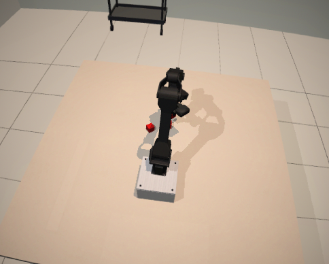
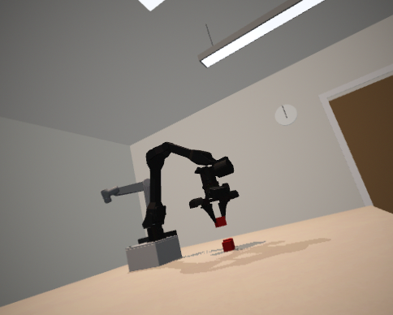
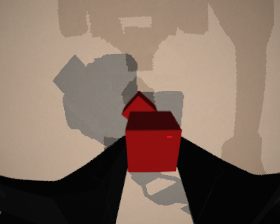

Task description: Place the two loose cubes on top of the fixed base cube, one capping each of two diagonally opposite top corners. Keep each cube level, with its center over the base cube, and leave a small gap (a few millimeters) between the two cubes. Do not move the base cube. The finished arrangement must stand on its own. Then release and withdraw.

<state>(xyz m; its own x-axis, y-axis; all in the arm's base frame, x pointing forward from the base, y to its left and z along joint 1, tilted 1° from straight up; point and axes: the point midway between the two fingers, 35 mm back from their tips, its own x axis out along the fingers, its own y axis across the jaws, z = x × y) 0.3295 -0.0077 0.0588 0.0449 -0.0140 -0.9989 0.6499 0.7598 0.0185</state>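
Observation:
My gripper [image 2: 219,218] [image 3: 151,141] is shut on a red cube [image 1: 173,116] [image 2: 220,222] [image 3: 152,152], held level in the air above the table. A second red cube [image 1: 170,125] [image 3: 139,106] is on the table below, mostly hidden by the arm in the top view. In the wrist view it shows just beyond the held cube, turned corner-on and partly covered by it. A third red cube [image 1: 150,128] stands apart to the left in the top view. In the exterior view the table cubes overlap as one red shape [image 2: 228,244]. Which is the base cube I cannot tell.
The arm stands on a grey metal block [image 1: 156,182] [image 2: 142,258] on the wooden table top [image 1: 102,211] [image 2: 244,284]. A black cart [image 1: 137,13] stands on the floor behind the table. Arm shadows lie around the cubes.

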